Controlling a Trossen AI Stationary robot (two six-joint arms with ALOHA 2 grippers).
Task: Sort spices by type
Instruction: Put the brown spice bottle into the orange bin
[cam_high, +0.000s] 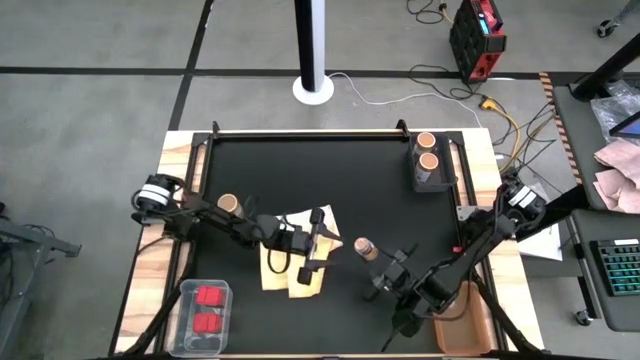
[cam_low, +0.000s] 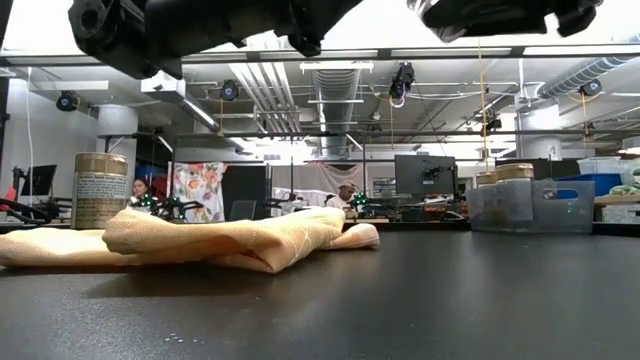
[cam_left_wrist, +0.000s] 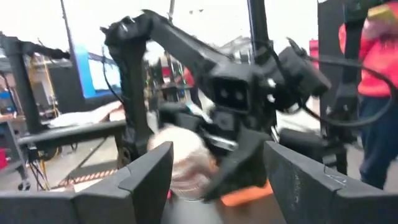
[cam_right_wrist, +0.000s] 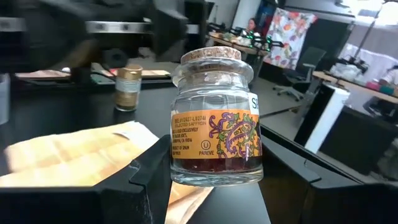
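Clamped between my right hand's (cam_right_wrist: 214, 186) fingers, a cork-topped glass jar (cam_right_wrist: 216, 118) with an orange label hangs above the tabletop (cam_high: 350, 190), right of the yellow cloth (cam_high: 295, 262). My left hand (cam_high: 318, 243) hovers over that cloth, fingers spread and empty. Another jar (cam_high: 226, 203) stands left; two sit in the far-right bin (cam_high: 432, 170), red blocks in the near-left tray (cam_high: 205, 312).

Both my arms are dark, nearly black, built of slim links with blocky joints. The left arm (cam_high: 215, 215) has a pale grey ring at its base, and the right arm (cam_high: 480, 240) has one too. Black cables loop along the links. Each gripper carries two broad, flat, matte black fingers (cam_right_wrist: 140, 186) with angled inner faces.
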